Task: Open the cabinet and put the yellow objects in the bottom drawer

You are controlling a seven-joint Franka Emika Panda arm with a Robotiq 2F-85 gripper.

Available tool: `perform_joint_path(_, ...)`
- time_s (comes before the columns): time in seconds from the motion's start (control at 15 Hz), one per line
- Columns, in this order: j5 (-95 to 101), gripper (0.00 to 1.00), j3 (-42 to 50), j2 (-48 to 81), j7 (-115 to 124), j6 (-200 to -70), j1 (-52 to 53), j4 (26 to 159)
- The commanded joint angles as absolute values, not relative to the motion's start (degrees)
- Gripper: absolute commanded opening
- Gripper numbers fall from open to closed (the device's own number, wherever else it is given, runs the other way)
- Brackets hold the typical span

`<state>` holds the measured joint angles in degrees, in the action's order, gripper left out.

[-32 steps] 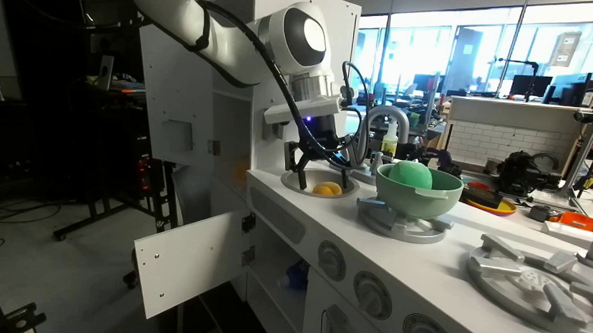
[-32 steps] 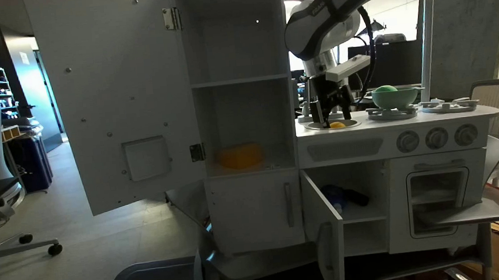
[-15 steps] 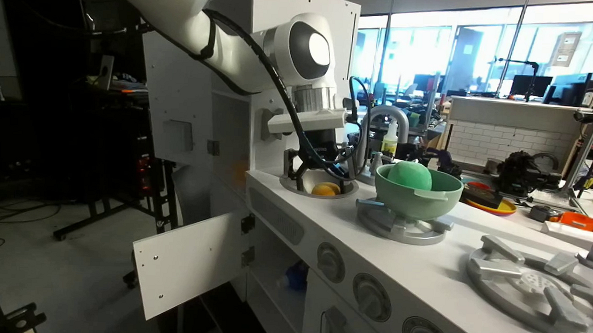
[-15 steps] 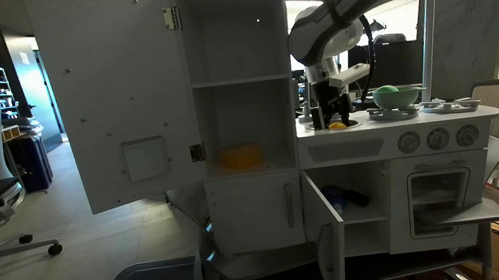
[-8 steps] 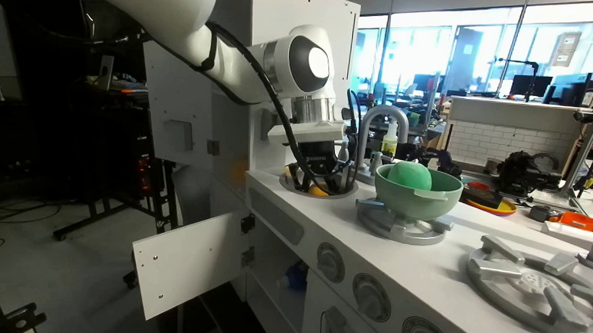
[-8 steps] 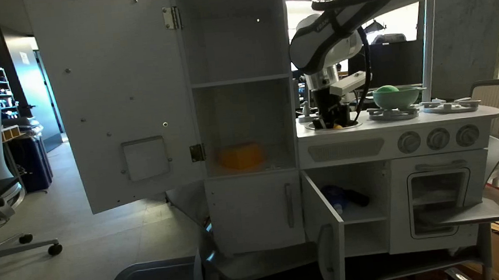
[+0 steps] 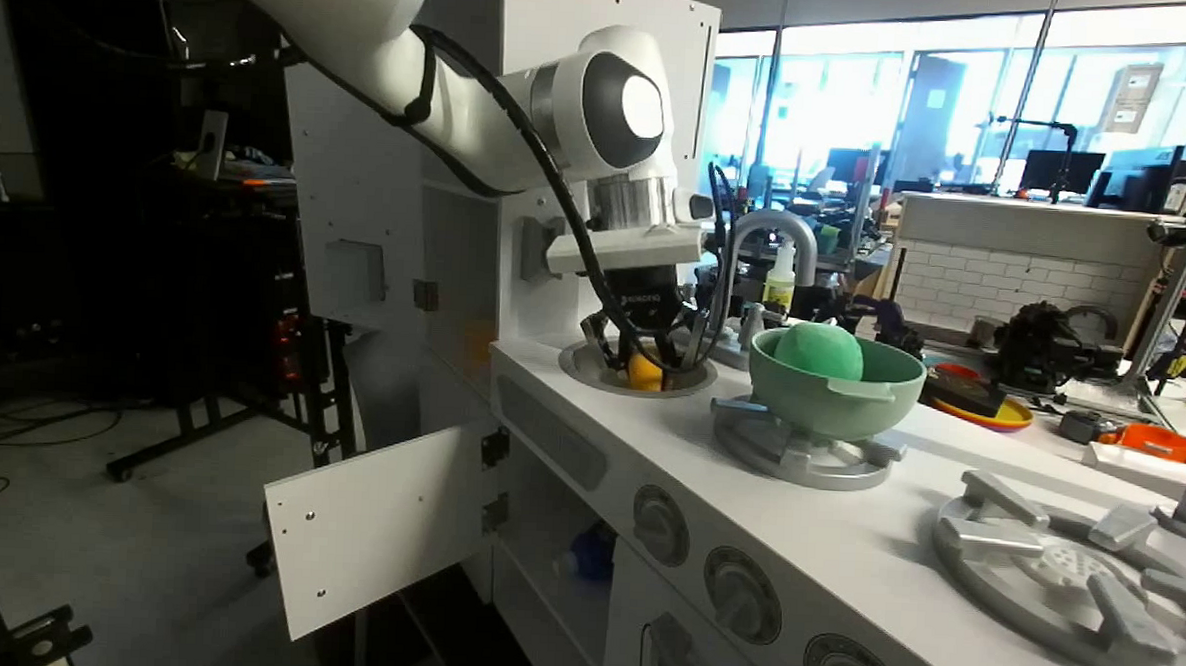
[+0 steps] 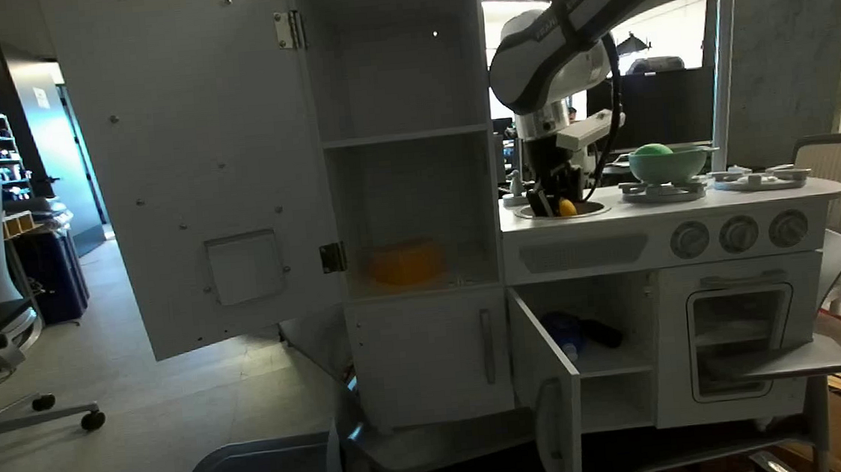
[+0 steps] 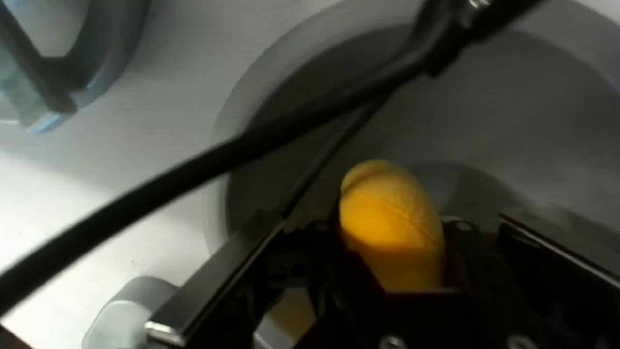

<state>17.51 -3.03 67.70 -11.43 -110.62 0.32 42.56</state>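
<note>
Windows (image 7: 833,113) beyond the sink (image 7: 691,380) glared nearly white in an exterior view, while the floor (image 7: 142,564) left of it lay dim. Inside the cabinet (image 8: 401,80), beside the sink, shade was grey. The wrist view was soft; a blurred shadow crossed the bright counter (image 9: 97,169) by the sink.

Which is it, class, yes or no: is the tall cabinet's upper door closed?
No: in an exterior view, the upper door stands open, baring a shelf.

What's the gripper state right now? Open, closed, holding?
Gripper: closed, holding one yellow toy fruit between its fingers at the sink basin; whether it's clear of the bottom can't be told.
</note>
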Motion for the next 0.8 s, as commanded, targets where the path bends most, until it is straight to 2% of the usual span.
perform_joint_path(0.0,17.0,0.06,-4.4,61.1,-13.8,-114.7,-1.2,49.7)
perform_joint_path(0.33,17.0,0.06,-6.0,50.5,-19.9,-118.8,-3.1,62.1)
perform_joint_path(0.73,16.9,0.06,-5.3,36.3,-37.6,-116.2,-2.3,77.1)
